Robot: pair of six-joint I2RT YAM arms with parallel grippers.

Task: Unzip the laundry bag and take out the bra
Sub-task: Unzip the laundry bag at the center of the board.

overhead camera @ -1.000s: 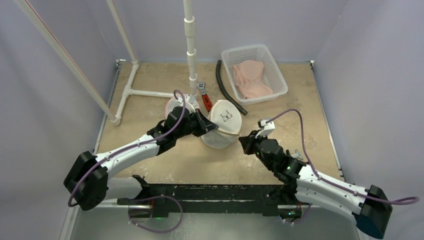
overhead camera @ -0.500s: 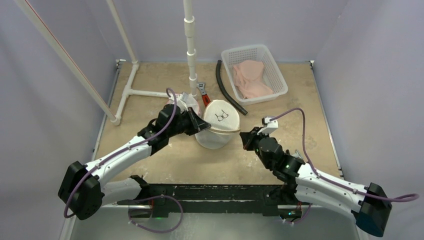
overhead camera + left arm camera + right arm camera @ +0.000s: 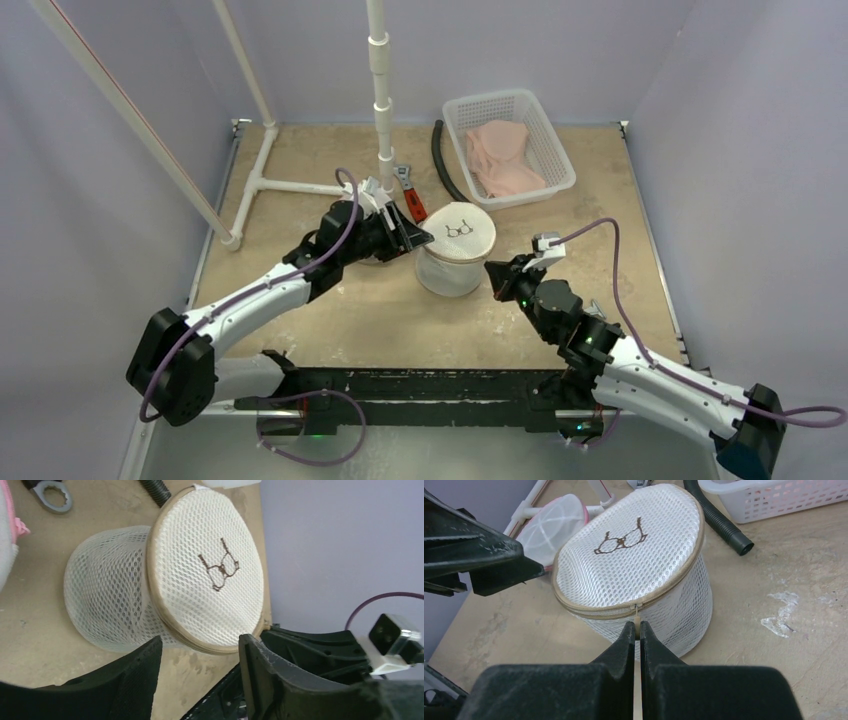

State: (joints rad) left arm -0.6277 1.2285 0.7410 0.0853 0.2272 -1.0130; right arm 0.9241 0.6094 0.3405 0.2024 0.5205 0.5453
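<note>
At the left, the left end effector (image 3: 415, 238) has just let go: a moment ago it was clamped on the rim of the laundry bag (image 3: 455, 255) and held it tilted, and now its fingers stand apart, just beside the bag and not touching it. Because of this the bag stands upright on the surface (image 3: 400, 330), near the middle, with its lid up and the little bra drawing on top. To the right of the bag, the right end effector (image 3: 637, 630) is clenched on the zipper pull (image 3: 637, 617) at the near side of the rim. The zip looks closed all the way round, and the bra is outside the bag, in the white basket. With nothing steadying it, the light bag may turn or slide when the pull is drawn. I count one such laundry bag, one pink-edged mesh bag (image 3: 555, 527) behind it, one wrench (image 3: 408, 195), one black hose (image 3: 450, 180) and one white basket (image 3: 487, 98) at the far right
</note>
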